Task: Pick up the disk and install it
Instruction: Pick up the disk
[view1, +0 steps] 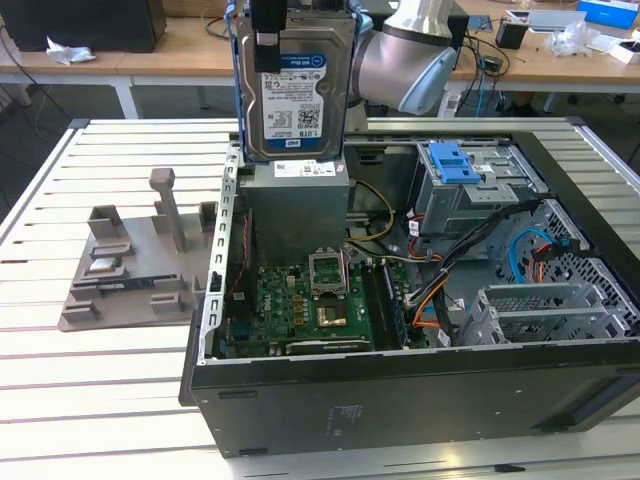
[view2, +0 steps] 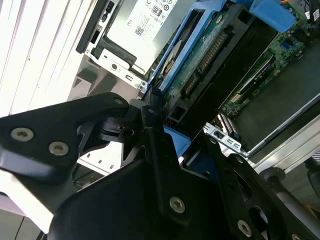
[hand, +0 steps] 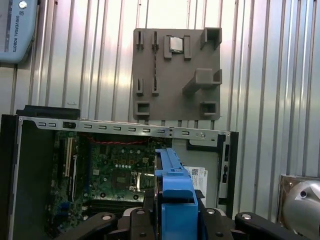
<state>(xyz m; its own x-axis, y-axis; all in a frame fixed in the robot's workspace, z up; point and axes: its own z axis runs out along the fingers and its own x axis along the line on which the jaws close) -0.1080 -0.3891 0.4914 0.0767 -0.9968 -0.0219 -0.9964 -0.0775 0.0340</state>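
Gripper: the gripper (view1: 268, 38) is clamped on the disk's upper end. In the second wrist view its black fingers (view2: 155, 135) pinch the edge with the blue rail.
Disk: the disk (view1: 295, 100) hangs upright in the air with its label facing the exterior camera. It is over the open case, above the grey power box (view1: 298, 195), and touches only the gripper.
Case: the case (view1: 400, 390) lies on its side, open upward. The board (view1: 300, 300) is under the disk, and cables (view1: 450, 290) cross toward the exterior view's right.
Cage: the cage (view1: 480, 195) with its blue latch (view1: 455, 163) is well apart from the disk, toward the exterior view's right.
Stand: the grey stand (view1: 130, 270) sits on the slatted table (view1: 80, 400), beside the case on the exterior view's left.
Step, as I judge it: the disk is lifted and being carried, not yet installed.
Doing it well: the grip is at one end only, so I would move slowly to avoid swing. Keep the lower edge above the case rim and power box, the rails square to the cage, and the disk clear of the cables.
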